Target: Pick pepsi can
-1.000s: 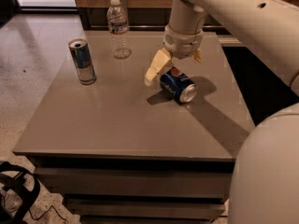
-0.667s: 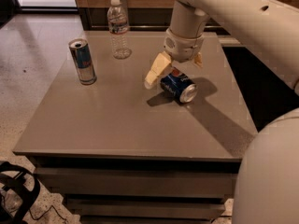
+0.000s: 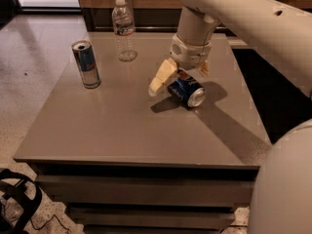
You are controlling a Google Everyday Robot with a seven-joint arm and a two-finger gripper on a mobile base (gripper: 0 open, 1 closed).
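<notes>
The pepsi can (image 3: 188, 91), dark blue with silver ends, lies on its side on the grey table (image 3: 122, 126), right of the middle. My gripper (image 3: 180, 80) hangs from the cream arm right over the can. It is open, with one cream finger (image 3: 160, 77) spread to the can's left and the other finger (image 3: 204, 68) at its far right side. The can lies between the fingers, resting on the table.
A tall slim blue-and-silver can (image 3: 86, 64) stands upright at the table's left. A clear water bottle (image 3: 124, 29) stands at the back. The table's right edge borders a dark gap. A black cable loop (image 3: 19, 199) lies on the floor at lower left.
The gripper has sunk slightly lower over the lying can. The can and the other things have not moved.
</notes>
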